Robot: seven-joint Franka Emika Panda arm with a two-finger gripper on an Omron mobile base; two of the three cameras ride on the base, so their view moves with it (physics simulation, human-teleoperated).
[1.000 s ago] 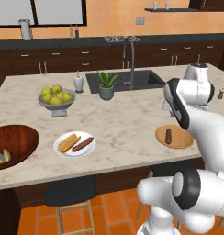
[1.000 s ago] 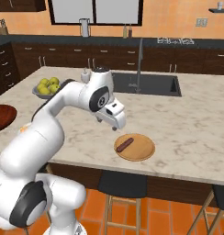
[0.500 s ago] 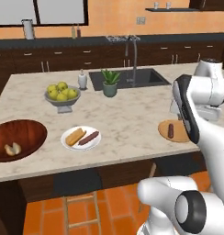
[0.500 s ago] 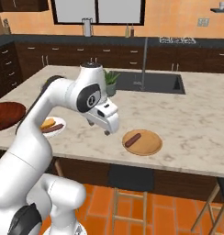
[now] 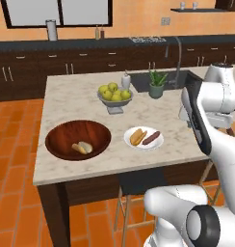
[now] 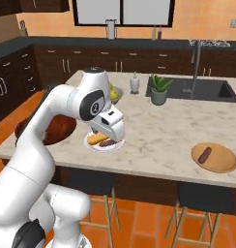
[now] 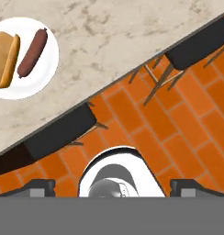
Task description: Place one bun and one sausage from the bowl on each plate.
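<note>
White plate (image 5: pixel 144 143) – bun (image 5: pixel 137 136) beside sausage (image 5: pixel 151 138), fingers (image 7: pixel 40 187) wide, holding nothing

A round tan wooden plate (image 6: pixel 214 158) on the marble counter (image 6: pixel 158 131) holds one dark reddish sausage (image 6: pixel 204 155). Behind the white arm, a white plate (image 6: pixel 103 145) holds a golden bun (image 6: pixel 96 139).

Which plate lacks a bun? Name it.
The tan wooden plate near the sink end: it carries one sausage alone. The white plate beside the wooden bowl holds both.
</note>
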